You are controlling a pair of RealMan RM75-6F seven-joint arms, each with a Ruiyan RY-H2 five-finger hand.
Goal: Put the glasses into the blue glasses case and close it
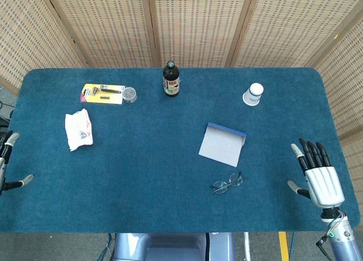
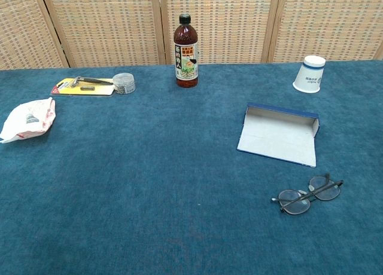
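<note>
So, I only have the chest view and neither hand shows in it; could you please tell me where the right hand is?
Observer: The right hand is over the table's right edge, to the right of the glasses, with its fingers spread and nothing in it.
Operator: Thank you. And the left hand?
Observer: The left hand is at the far left edge, mostly cut off by the frame. The fingers that show are apart.
Operator: Which hand is nearer the blue glasses case?
Observer: The right one. The blue glasses case lies open, well right of centre.
</note>
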